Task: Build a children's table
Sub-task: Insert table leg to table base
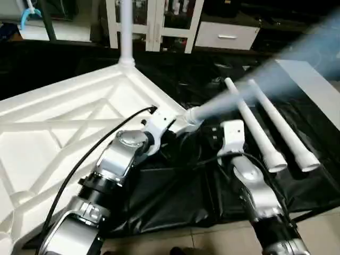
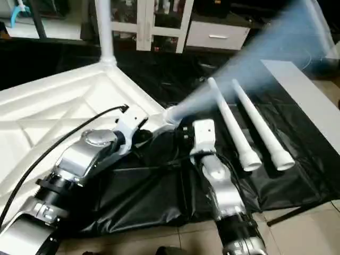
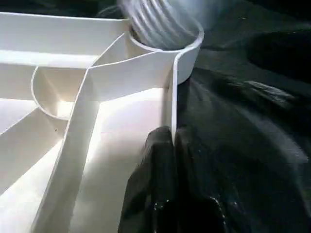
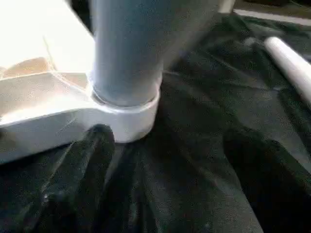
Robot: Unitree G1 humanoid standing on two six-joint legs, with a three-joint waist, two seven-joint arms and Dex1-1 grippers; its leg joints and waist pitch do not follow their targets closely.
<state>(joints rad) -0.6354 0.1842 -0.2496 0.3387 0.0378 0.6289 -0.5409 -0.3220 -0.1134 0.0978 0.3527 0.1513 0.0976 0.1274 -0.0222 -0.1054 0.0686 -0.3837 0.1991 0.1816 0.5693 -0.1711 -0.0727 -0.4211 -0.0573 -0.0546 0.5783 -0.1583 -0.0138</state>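
The children's table top (image 1: 64, 122) lies upside down on the left, white, its X ribs facing up. One white leg (image 1: 126, 32) stands upright in the far corner. A second leg (image 1: 223, 98) sits in the near right corner socket (image 4: 131, 114) and leans up toward the camera. Two loose legs (image 1: 255, 127) (image 1: 284, 133) lie side by side on the black cloth at the right. My left gripper (image 3: 172, 138) is shut on the top's thin rim wall just beside that socket. My right gripper (image 4: 170, 138) stands open low in front of the socket, touching nothing I can see.
A black cloth (image 1: 175, 196) covers the table under the work, ending above pale tiles near me. A white glass-door cabinet (image 1: 154, 21) and a drawer unit (image 1: 226, 34) stand behind. A grey flat board (image 1: 313, 85) lies at the far right.
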